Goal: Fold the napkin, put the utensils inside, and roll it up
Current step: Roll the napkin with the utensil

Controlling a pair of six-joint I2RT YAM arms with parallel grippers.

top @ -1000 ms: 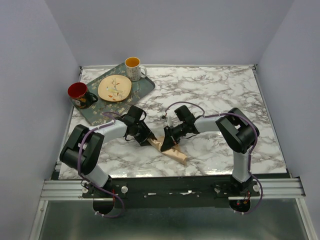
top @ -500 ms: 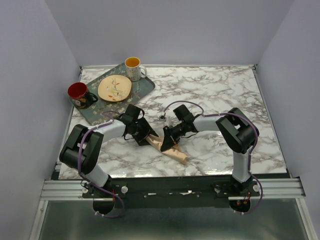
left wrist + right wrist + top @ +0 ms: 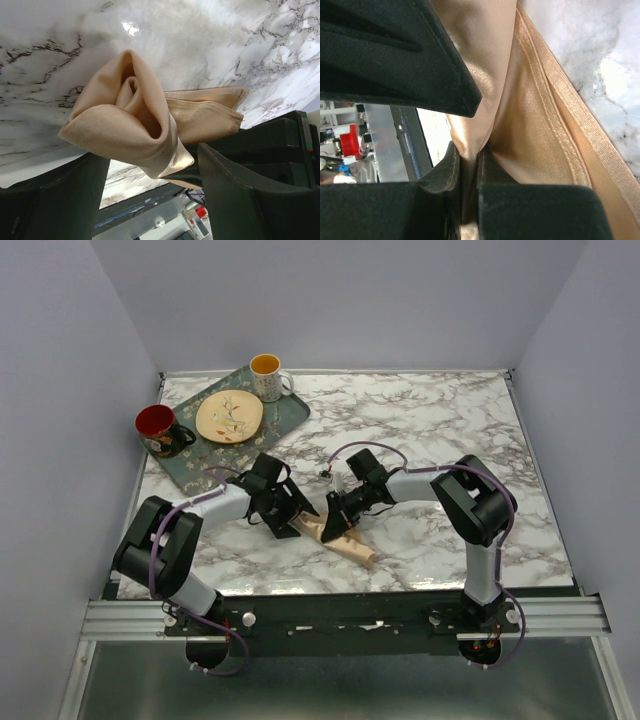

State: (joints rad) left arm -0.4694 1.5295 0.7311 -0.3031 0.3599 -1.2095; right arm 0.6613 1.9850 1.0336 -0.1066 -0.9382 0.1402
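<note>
Napkin (image 3: pixel 125 115) roll inside wide-open left gripper (image 3: pixel 150 156) (right gripper (image 3: pixel 469 167) clamped onto its fold)

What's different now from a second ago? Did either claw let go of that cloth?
The left gripper spread its jaws and released the rolled end of the napkin, which now lies between them. The right gripper stayed pinched on the napkin. The tray did not move.

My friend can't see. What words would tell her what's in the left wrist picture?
A rolled-up peach napkin lies on a white marble table, its spiral end facing the camera. The left hand's two dark fingers stand open on either side of it.
</note>
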